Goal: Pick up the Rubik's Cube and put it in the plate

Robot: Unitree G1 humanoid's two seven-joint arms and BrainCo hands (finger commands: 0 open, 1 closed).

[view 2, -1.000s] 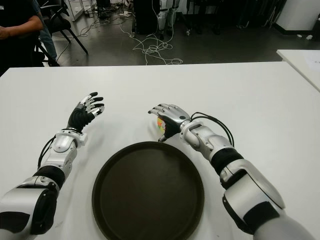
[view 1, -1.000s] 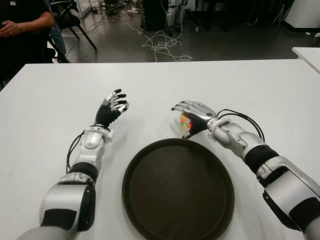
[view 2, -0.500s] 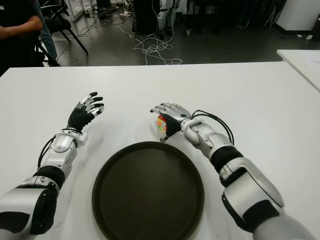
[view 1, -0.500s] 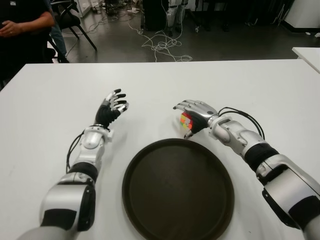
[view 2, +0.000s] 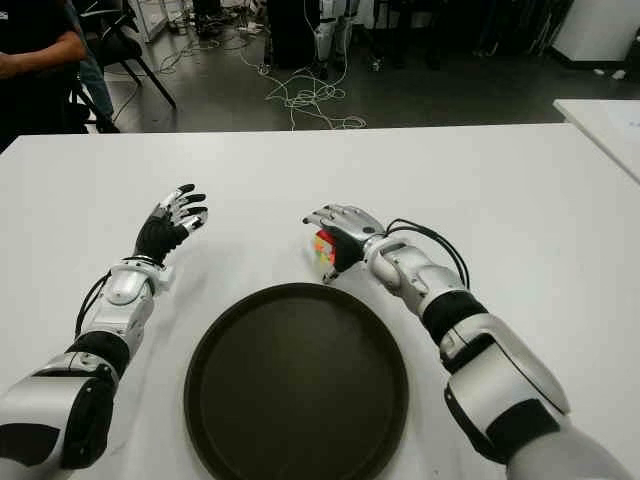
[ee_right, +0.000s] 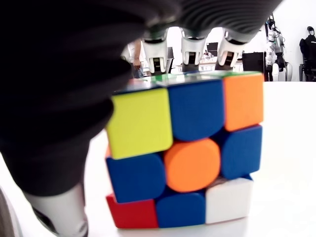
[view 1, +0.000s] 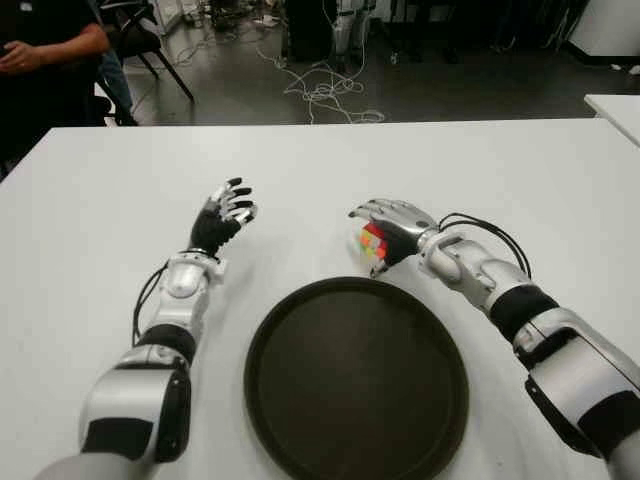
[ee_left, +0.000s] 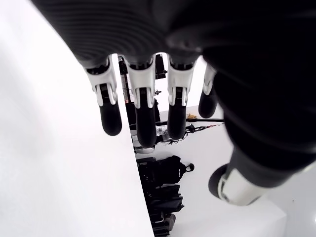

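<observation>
Plate: one round dark brown plate (view 1: 356,378) is lying nearest on the white tabletop (view 1: 520,190).
Cube: one multicoloured Rubik's Cube (view 1: 372,243) is sitting just beyond the plate's far rim.
Right robot hand (view 1: 392,230): curling over the cube.
Left robot hand (view 1: 222,217): hovering spread, left of the cube.

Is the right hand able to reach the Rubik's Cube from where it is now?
Probably yes. The right hand is already arched over the Rubik's Cube, just beyond the plate, with its fingers over the cube's top. Nothing stands between them. The left hand shows apart, left of the cube.
</observation>
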